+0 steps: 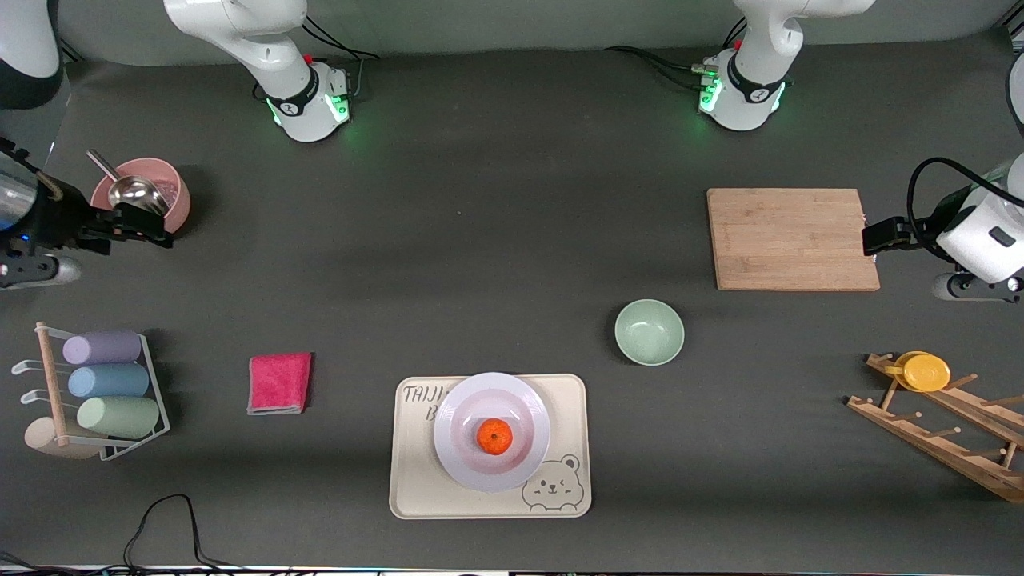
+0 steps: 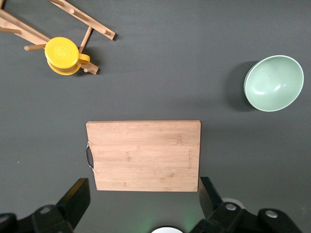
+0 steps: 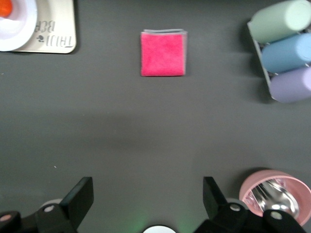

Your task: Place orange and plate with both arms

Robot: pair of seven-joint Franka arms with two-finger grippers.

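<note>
Dark table [image 1: 496,264] — orange [image 1: 495,437] sits in plate [image 1: 464,464].

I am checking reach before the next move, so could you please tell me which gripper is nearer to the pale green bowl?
Left. The left gripper hovers by the wooden cutting board, across it from the green bowl. The right gripper is at the pink bowl, toward the right arm's end.

Two white jointed arms rise from rounded white bases, the right arm's base [image 1: 308,108] and the left arm's base [image 1: 740,96], each ringed by a black band and lit by green lights. Black cables trail from both bases, with a green-lit fitting at the left arm's base. The left gripper [image 2: 143,204] and right gripper [image 3: 146,206] have black wedge-shaped fingers with round silver screws.
</note>
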